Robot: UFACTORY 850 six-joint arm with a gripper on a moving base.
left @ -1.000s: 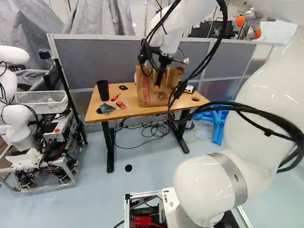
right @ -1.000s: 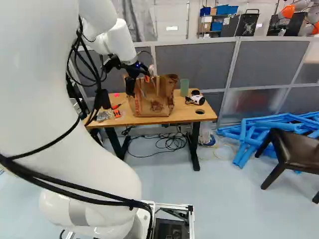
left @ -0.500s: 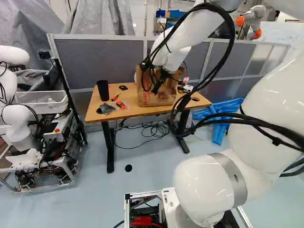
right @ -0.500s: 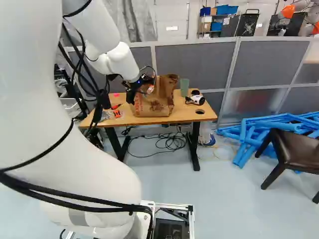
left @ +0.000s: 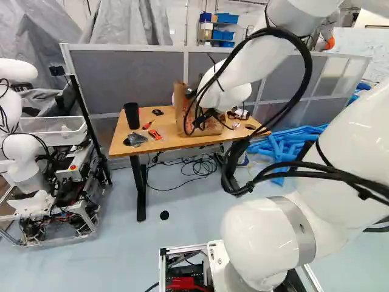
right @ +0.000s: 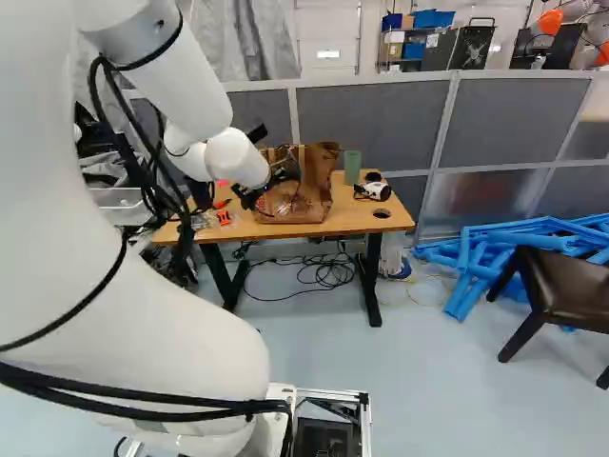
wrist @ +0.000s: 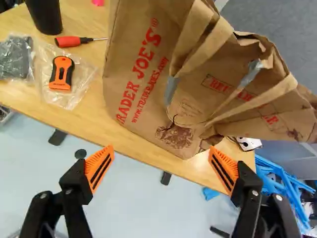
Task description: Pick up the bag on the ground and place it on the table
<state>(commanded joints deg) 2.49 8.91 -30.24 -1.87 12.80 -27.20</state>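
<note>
Wrist view alone gives the fingers clearly: the pincer (right: 266,188) is released, its orange pads (wrist: 99,168) spread wide apart. The brown paper bag (wrist: 143,74) stands upright on the counter (wrist: 91,126), ahead of the pincer; whether they touch, I can't tell. Handles (wrist: 252,106) and folded rim show there too, while in the left base view the arm (left: 234,91) covers part of the bag. Only the right base view brings out a green tumbler (right: 352,168), just right of the bag. Left of the bag, the wrist view shows a red screwdriver (wrist: 68,41), an orange scraper (wrist: 61,72) and, farther from it, a black cup (wrist: 44,15).
</note>
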